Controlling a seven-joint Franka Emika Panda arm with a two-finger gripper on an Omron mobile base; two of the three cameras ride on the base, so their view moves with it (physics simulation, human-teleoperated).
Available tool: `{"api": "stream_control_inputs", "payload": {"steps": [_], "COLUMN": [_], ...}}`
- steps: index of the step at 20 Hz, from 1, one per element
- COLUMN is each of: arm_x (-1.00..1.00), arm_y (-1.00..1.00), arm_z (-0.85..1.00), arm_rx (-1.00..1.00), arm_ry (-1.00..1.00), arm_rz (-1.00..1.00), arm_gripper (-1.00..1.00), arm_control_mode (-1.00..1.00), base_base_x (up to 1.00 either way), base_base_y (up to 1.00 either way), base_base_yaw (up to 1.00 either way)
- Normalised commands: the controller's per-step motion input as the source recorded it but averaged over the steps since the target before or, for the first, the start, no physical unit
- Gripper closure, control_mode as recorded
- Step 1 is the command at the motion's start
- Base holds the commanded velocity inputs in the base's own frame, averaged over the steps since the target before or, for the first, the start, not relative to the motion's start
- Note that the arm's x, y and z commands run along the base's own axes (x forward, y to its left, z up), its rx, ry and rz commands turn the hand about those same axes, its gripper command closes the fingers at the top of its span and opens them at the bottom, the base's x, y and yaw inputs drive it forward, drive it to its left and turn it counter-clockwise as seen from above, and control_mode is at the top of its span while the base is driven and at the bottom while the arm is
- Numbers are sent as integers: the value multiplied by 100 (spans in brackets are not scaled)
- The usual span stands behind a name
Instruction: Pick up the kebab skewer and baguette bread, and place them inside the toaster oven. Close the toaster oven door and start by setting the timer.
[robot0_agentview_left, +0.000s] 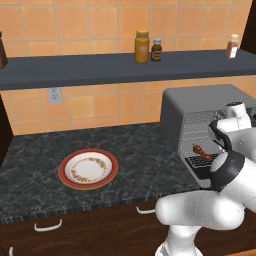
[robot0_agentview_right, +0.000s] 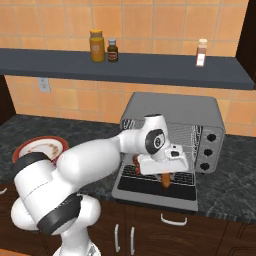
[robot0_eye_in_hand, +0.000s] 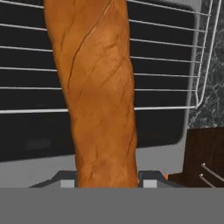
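Left base view: kebab skewer (robot0_agentview_left: 202, 151) inside toaster oven (robot0_agentview_left: 200, 107); hand view: baguette bread (robot0_eye_in_hand: 98, 96).

The dark stone counter (robot0_agentview_left: 140, 150) carries a round plate (robot0_agentview_left: 88, 168) with a red rim, over at about 7 to 8 o'clock in the left base view. The grey toaster oven (robot0_agentview_right: 172, 117) sits on the counter at about 3 o'clock, well apart from the plate. Up above, a dark shelf (robot0_agentview_left: 75, 70) holds a yellow jar (robot0_agentview_left: 142, 46), a small dark bottle (robot0_agentview_left: 156, 50) just beside it, and a little red-brown shaker (robot0_agentview_left: 232, 47) farther along.
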Motion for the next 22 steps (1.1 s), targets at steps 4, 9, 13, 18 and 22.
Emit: {"api": "stream_control_inputs", "payload": {"steps": [4, 9, 13, 18, 22], "arm_x": [30, 43, 34, 39, 15], "arm_y": [-8, -1, -1, -10, -9], "arm_z": [-15, -20, -20, -11, -14], "arm_rx": [0, 8, 12, 7, 5], "arm_ry": [1, 0, 0, 0, -1], "arm_rz": [8, 5, 4, 3, 4], "arm_gripper": [100, 100, 100, 100, 100], "arm_control_mode": [-100, -100, -100, -100, -100], "base_base_x": [0, 0, 0, 0, 0], "base_base_y": [0, 0, 0, 0, 0], "base_base_yaw": [0, 0, 0, 0, 0]}}
